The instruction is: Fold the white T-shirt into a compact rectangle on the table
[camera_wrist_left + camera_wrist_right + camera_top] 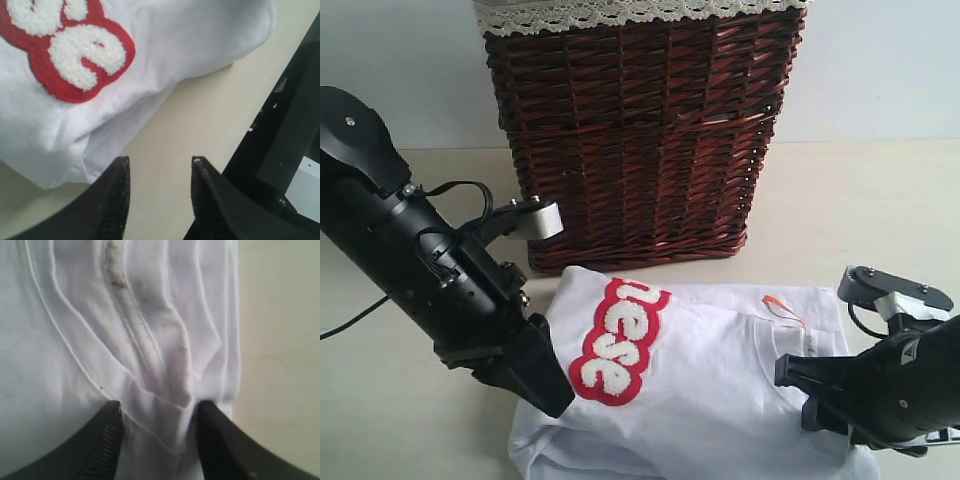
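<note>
The white T-shirt [720, 380] lies partly folded on the table [880, 200], its red-outlined fuzzy lettering [615, 340] facing up and an orange neck tag [782, 308] near the collar. My left gripper [552, 398] is at the shirt's front left corner. In the left wrist view this gripper [160, 162] stands open over bare table [200, 115], with the shirt's edge [75, 155] beside one finger. My right gripper [807, 395] is at the shirt's right side. In the right wrist view it [159, 407] is open, its fingers astride a ridge of pleated white cloth [165, 390].
A tall dark red-brown wicker basket [640, 130] with a lace trim stands just behind the shirt. Bare table runs right of the shirt [280, 340] and left of my left arm [380, 420]. A dark frame part [290, 140] shows at the edge of the left wrist view.
</note>
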